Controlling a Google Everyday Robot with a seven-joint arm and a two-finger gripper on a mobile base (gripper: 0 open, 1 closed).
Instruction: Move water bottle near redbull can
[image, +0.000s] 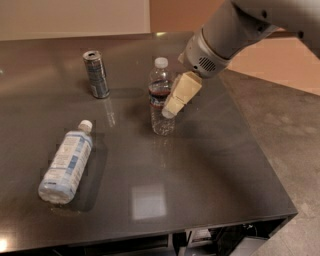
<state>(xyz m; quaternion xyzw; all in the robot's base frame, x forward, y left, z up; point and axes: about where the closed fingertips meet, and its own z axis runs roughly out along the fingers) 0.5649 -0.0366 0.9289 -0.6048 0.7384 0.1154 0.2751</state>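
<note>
The water bottle (161, 97) stands upright near the middle of the dark table (210, 170); it is clear and ribbed, with a white cap and a dark red label band. The redbull can (96, 74) stands upright at the back left, well apart from the bottle. My gripper (172, 107) hangs from the grey arm on the right, with its cream fingers (181, 93) right beside the bottle's right side, at label height.
An opaque whitish bottle with a pale blue label (67, 161) lies on its side at the front left. The table's right edge (260, 150) drops to a speckled floor. A pale wall runs behind the table.
</note>
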